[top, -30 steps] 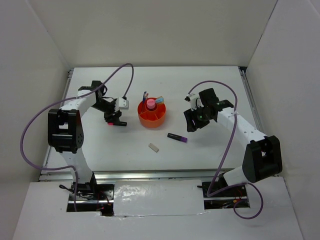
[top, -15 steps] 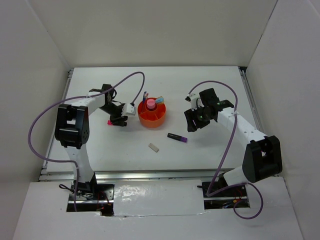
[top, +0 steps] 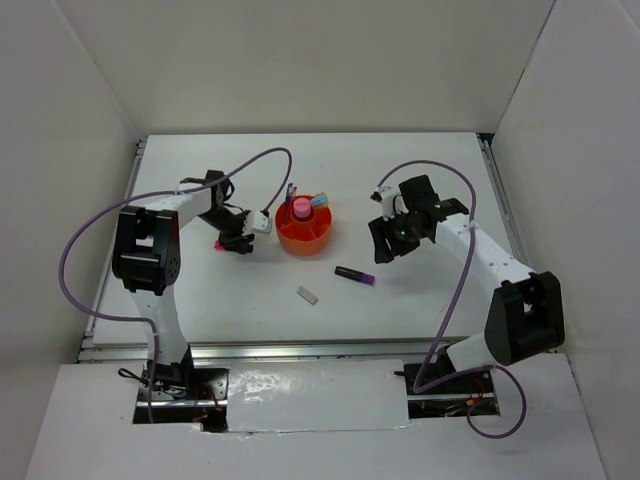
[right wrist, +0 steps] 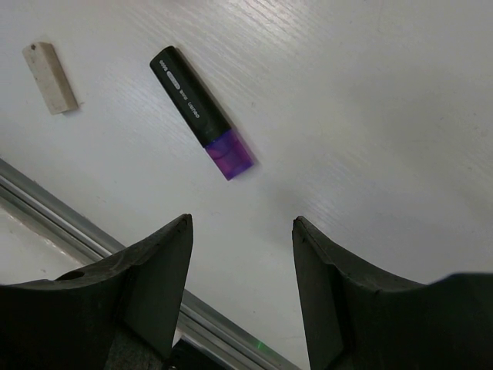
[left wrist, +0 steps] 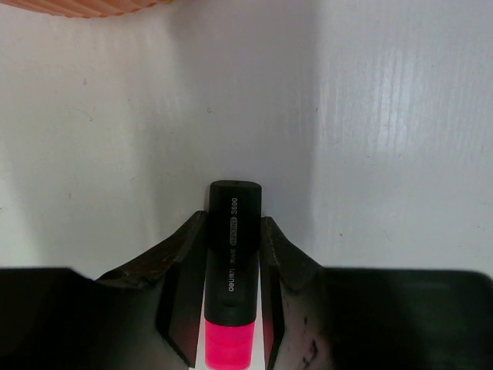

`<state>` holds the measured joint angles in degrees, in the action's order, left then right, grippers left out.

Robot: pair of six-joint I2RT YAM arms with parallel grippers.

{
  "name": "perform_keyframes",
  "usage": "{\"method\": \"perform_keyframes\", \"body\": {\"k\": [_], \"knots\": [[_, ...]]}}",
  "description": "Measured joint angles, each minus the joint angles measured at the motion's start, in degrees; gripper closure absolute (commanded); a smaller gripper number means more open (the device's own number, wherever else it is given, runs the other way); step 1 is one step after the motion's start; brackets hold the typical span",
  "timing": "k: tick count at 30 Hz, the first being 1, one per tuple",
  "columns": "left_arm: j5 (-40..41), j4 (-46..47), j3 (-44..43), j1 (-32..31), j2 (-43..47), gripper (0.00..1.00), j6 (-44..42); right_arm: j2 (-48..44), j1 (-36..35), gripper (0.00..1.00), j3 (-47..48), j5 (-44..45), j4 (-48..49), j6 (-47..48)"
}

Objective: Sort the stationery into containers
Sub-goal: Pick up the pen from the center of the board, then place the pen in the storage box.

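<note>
The round orange organizer (top: 306, 232) stands mid-table. It holds a pink cylinder (top: 301, 209), a light blue marker (top: 320, 200) and thin pens (top: 290, 190). My left gripper (top: 238, 241) is just left of it, low over the table and shut on the pink-black marker (left wrist: 233, 231), whose black cap points toward the organizer's rim (left wrist: 85, 6). My right gripper (top: 380, 250) is open and empty to the right. The purple-black marker (top: 355, 274) lies flat in front of it and also shows in the right wrist view (right wrist: 202, 112). The grey-white eraser (top: 308, 294) lies nearer the front and also shows in the right wrist view (right wrist: 50, 67).
White walls close in the table on three sides. A metal rail (top: 300, 348) runs along the front edge and also shows in the right wrist view (right wrist: 46, 208). Purple cables loop above both arms.
My left arm has come down and its gripper has shifted slightly right toward the organizer, staying at the pink-black marker. The right arm has not moved.
</note>
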<state>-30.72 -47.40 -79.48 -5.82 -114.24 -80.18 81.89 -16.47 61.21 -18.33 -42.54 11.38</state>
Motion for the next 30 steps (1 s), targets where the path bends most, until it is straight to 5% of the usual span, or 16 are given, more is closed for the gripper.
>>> {"method": "perform_keyframes", "body": {"k": [8, 15, 22, 30], "knots": [[2.05, -1.22, 2.32, -0.11, 5.11, 0.88, -2.62, -0.76, 0.15, 0.39, 2.29, -1.25, -0.52, -0.59], [4.02, -2.01, 5.42, -1.31, 23.65, 0.91, -12.20, -2.62, 1.22, 0.39, 6.12, -5.16, -2.05, -1.16], [4.90, -3.48, 14.08, -10.27, 44.13, 0.90, -27.50, -2.43, 1.62, 0.38, 14.67, -11.30, -4.37, -2.51], [7.32, -3.48, 27.65, -22.45, 58.82, 0.91, -32.02, 1.16, -1.25, 0.38, 23.45, -17.51, -6.43, -4.13]]}}
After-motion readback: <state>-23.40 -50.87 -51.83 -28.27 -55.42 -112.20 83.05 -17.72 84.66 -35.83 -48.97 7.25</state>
